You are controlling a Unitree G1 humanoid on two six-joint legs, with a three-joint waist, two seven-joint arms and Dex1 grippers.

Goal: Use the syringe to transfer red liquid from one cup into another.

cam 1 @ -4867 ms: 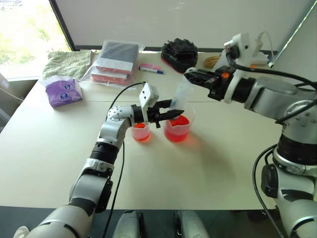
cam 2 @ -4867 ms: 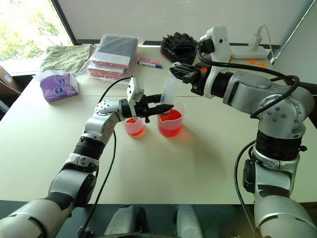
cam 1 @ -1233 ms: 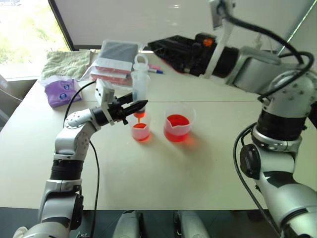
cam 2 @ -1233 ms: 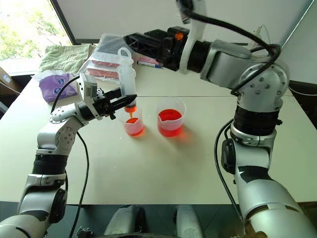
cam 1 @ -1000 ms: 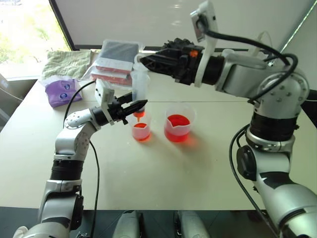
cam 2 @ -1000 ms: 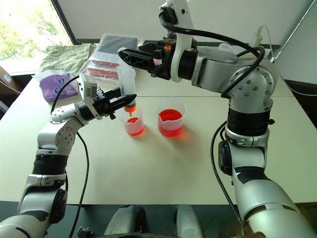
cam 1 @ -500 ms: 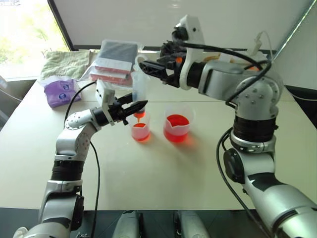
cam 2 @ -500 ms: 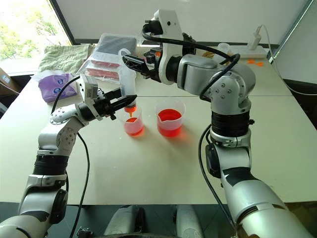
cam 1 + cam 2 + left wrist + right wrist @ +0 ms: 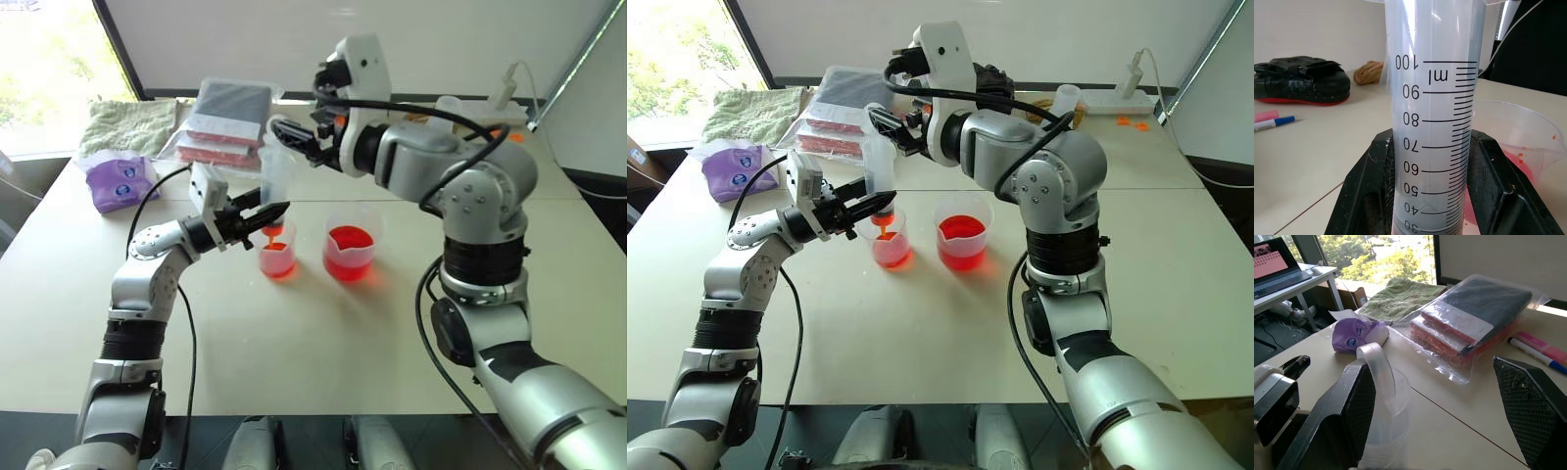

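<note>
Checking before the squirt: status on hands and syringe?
Left hand shut on syringe, upright, orange tip over small cup. Right hand open at plunger ring, not gripping. Big cup beside, nothing in the way.

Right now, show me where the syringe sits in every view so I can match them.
Left eye view: syringe upright, centre-left, above the small cup.
Right eye view: same.
Left wrist view: barrel in the centre.
Right wrist view: plunger ring, lower left.
Shared landmark: blue-capped pen.
</note>
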